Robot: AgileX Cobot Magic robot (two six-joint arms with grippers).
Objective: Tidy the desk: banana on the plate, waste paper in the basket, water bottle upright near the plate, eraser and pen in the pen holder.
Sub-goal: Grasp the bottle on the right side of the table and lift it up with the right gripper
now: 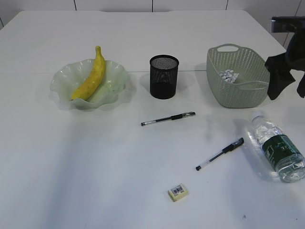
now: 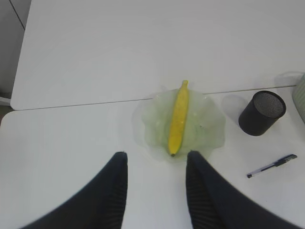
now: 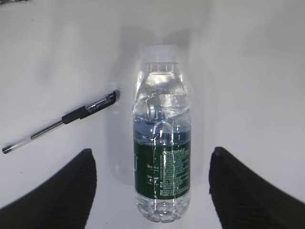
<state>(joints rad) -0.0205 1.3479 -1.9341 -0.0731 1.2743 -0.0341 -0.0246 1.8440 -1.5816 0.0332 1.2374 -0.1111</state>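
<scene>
- The plate (image 1: 66,78) is sitting toward the desk's (image 1: 95,167) left side, with the banana (image 1: 91,76) lying inside it, stem tip over the far rim.
- The basket (image 1: 238,88) is standing near the right edge, and the waste paper (image 1: 229,75) is resting in it.
- The pen holder (image 1: 164,76) is standing upright between plate and basket; I cannot tell whether anything is in it.
- Two pens are lying on the desk: one pen (image 1: 167,118) just in front of the holder, a second pen (image 1: 220,153) beside the water bottle (image 1: 279,148), which is lying on its side by the right edge.
- The eraser (image 1: 177,192) is lying near the front edge.
- The left gripper (image 2: 155,160) is hovering above the desk in front of the plate, jaws partly apart and empty.
- The right gripper (image 3: 152,162) is hanging above the bottle, jaws spread wide on either side, gripping nothing.
</scene>
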